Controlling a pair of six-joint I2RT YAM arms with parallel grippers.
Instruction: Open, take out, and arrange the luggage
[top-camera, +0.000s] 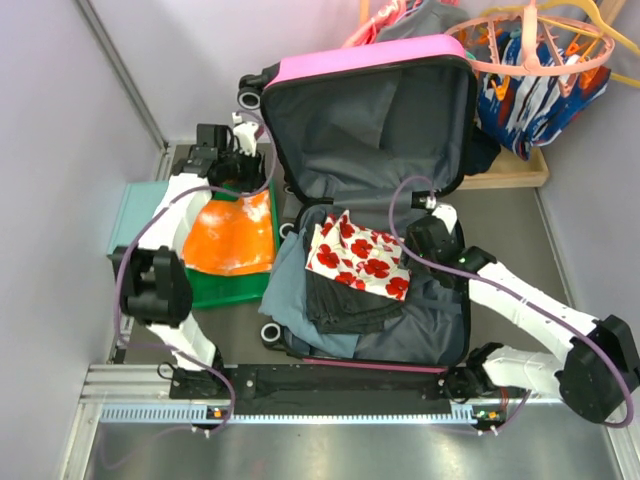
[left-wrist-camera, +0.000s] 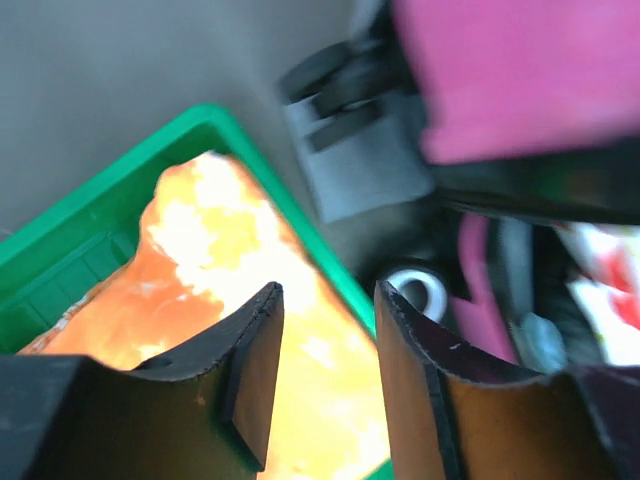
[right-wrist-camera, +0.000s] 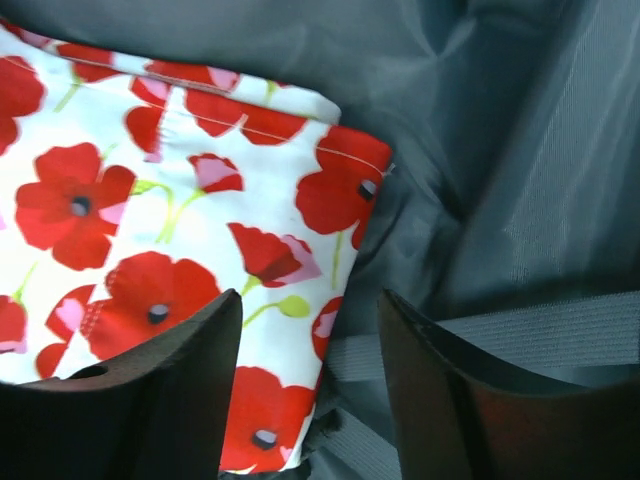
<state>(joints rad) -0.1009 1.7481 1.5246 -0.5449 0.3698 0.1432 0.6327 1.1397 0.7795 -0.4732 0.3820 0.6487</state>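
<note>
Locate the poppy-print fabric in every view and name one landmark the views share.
Top external: picture centre, poppy-print fabric on dark clothes inside the open luggage.
Left wrist: probably the blurred red-and-white patch at the far right edge.
Right wrist: fills the left half, on grey lining.
Shared landmark: the luggage, pink shell in top external and left wrist, grey lining in top external and right wrist.
</note>
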